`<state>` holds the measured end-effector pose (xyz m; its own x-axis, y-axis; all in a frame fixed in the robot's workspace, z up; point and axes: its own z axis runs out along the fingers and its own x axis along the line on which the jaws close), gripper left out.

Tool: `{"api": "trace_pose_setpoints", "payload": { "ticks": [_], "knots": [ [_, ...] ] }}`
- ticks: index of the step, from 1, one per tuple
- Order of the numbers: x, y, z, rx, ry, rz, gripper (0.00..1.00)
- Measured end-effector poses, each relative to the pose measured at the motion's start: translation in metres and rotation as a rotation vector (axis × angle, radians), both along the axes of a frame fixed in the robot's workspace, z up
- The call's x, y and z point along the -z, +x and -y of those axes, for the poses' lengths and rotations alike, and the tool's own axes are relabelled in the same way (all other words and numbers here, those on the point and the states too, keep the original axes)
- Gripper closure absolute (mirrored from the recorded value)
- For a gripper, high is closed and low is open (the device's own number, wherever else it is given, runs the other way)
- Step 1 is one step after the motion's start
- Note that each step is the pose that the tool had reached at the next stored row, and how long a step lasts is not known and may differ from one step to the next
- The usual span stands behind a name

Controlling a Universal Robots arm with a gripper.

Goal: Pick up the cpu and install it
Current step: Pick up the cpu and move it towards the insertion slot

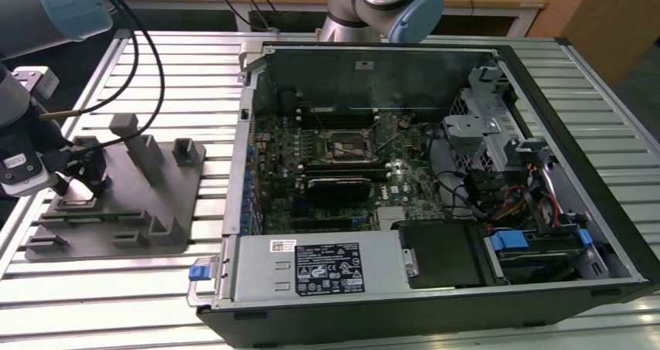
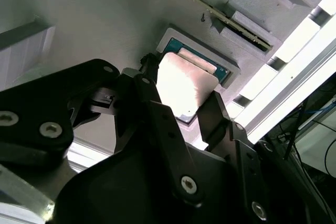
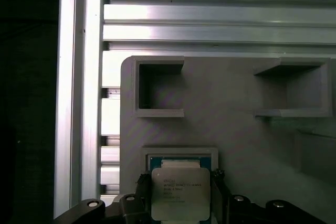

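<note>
Looks like the fingers are clamped on the cpu, tray pocket right beneath them. I'd pull straight up and level so corners don't snag.

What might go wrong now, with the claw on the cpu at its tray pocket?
The claw appears to pinch the cpu by two thin edges, so it may slip or tilt. It seems barely above the pocket of the gray tray, so a tilted chip might catch the rim. Loose cables lie near the socket in the case and might snag.
</note>
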<state>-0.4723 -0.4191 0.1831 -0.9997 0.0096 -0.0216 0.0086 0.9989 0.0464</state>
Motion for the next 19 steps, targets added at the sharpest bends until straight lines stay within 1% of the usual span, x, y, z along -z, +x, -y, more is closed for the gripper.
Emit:
{"api": "trace_pose_setpoints", "payload": {
  "ticks": [6,19],
  "knots": [
    [-0.001,0.0,-0.0001,0.0,0.0002,-0.0001,0.46],
    [-0.0188,0.0,-0.0001,0.0,0.0012,0.0001,0.46]
  ]
}}
